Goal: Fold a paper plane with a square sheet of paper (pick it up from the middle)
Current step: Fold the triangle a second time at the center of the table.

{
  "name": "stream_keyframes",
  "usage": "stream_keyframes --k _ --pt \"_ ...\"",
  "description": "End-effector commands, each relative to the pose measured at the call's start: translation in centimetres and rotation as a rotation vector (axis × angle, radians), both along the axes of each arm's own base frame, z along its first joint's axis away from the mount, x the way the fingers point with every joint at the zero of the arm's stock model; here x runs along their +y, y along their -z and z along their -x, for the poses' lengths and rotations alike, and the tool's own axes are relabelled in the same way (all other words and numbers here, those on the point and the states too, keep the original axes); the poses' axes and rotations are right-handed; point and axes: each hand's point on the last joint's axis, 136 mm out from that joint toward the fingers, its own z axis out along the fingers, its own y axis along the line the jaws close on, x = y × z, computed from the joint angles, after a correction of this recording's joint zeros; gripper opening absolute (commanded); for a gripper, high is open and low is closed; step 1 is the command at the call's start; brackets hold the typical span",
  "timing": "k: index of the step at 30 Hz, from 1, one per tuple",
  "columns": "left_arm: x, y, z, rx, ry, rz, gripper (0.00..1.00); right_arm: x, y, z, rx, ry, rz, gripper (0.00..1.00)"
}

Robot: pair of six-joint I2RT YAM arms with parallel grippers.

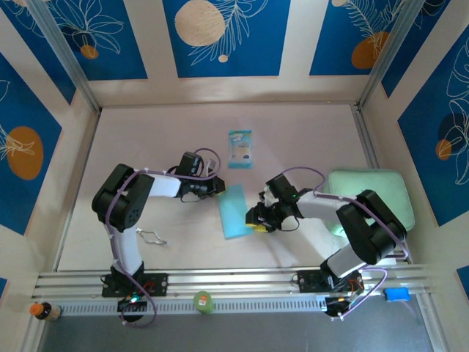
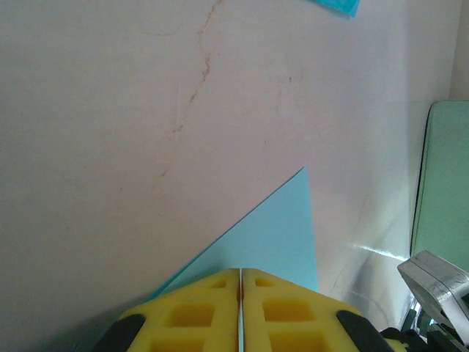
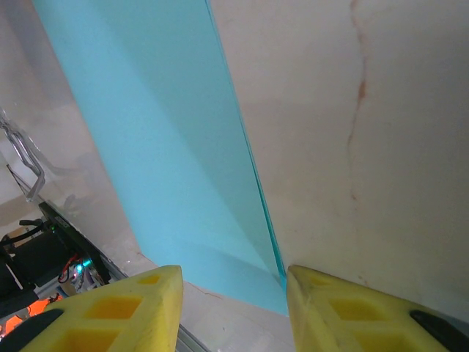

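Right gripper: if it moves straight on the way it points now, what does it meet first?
Probably the light-blue paper, which lies just ahead of the open right gripper; its height above the table is unclear.

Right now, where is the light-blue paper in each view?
Top external: light-blue paper lies mid-table, centre of picture.
Left wrist: paper at bottom centre, one corner pointing up.
Right wrist: paper as a broad band from upper left to bottom centre.
Landmark: pale green pad, right of the paper in top and left wrist views.
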Motion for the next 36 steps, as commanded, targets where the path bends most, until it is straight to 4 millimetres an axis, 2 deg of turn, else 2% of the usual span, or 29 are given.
stream_keyframes --k 1,5,14,24,29,36 --pt "1.6 3.1 1.9 0.096 -0.015 -0.074 0.11 0.4 0.5 0.9 0.050 -0.022 -0.007 0.43" --pt "1.6 3.0 1.9 0.096 -0.016 -0.068 0.11 1.6 -0.3 0.7 0.033 -0.048 -0.055 0.42" --pt "1.4 2.8 1.7 0.095 -0.016 -0.055 0.11 2.3 -1.6 -0.2 -0.002 -0.048 -0.074 0.42" --pt "0.7 2.1 1.3 0.082 -0.008 -0.012 0.12 2.7 -1.8 -1.2 -0.020 -0.038 -0.096 0.41" --pt "-0.1 1.0 0.6 0.058 0.007 0.023 0.12 3.2 -2.1 -2.5 -0.017 -0.030 -0.192 0.40" --pt "-0.4 0.0 0.2 0.039 0.011 0.039 0.13 3.2 -1.5 -3.2 -0.006 -0.017 -0.226 0.35"
